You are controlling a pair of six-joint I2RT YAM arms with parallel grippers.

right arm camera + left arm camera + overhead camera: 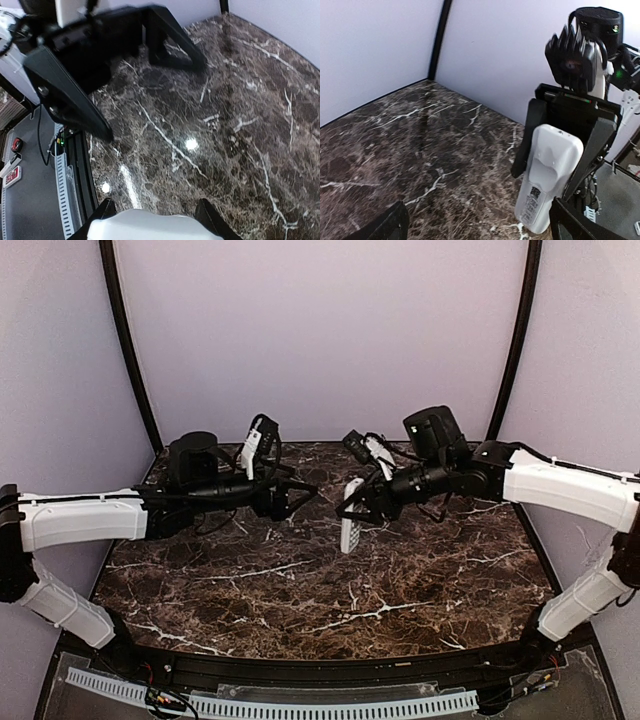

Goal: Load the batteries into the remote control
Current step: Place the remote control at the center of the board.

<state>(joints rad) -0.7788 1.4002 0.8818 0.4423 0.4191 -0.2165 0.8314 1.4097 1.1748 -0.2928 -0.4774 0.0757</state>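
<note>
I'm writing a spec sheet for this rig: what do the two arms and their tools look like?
The left arm and right arm have white shells, black joints and looping black cables. The left tool and right tool are black, with two flat fingers.

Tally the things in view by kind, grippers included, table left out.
Remote control: 1
Grippers: 2, the left gripper and the right gripper
Batteries: 0 in view
Total: 3
</note>
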